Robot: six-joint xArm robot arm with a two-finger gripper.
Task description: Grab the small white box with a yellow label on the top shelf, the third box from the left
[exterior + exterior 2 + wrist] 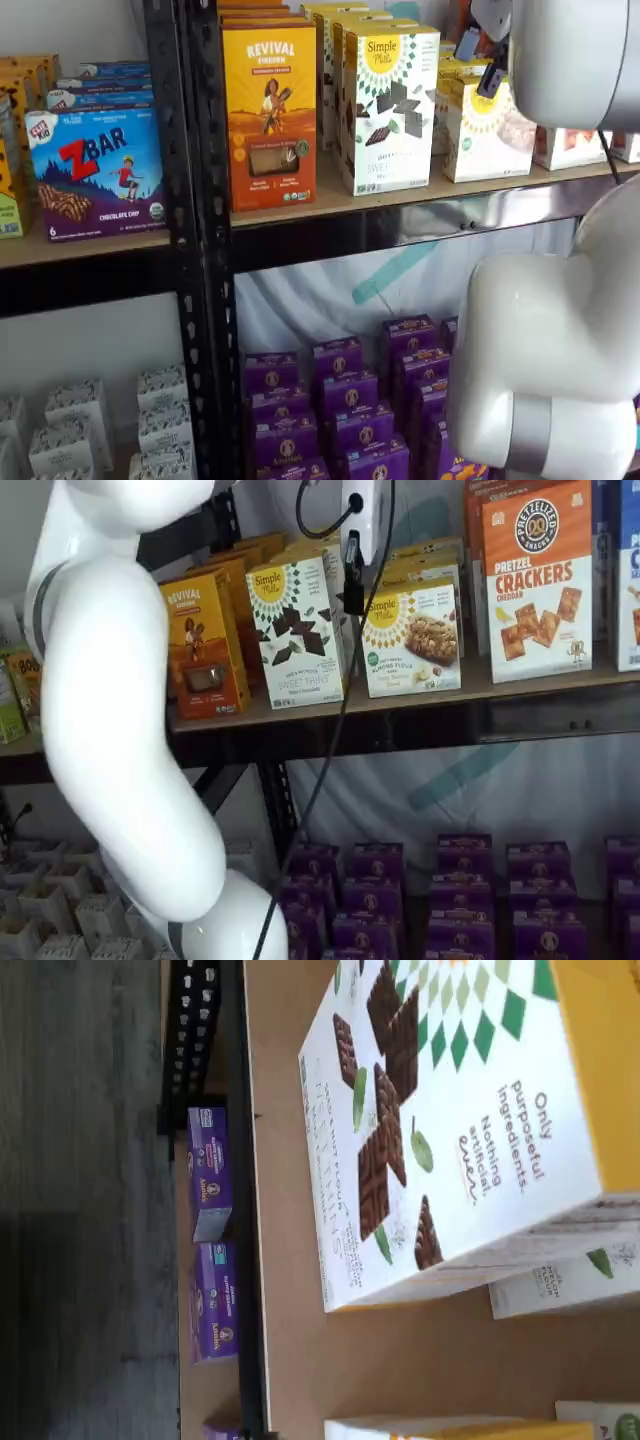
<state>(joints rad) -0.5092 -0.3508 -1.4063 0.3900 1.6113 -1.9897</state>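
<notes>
Nothing grabbed yet. The small white box [412, 640] sits at the counter's [520, 685] front edge, and my fingers [353, 575] hang just beside it; they're apart.

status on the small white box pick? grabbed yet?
Not yet. Done: the arm is up at the light wooden top shelf, with the white-bodied gripper hanging in front of the cartons. In hand: nothing; the short white carton with the yellow sunburst logo stands on the board, ungripped. The gripper is open. Left: line up, close, pull out.
</notes>
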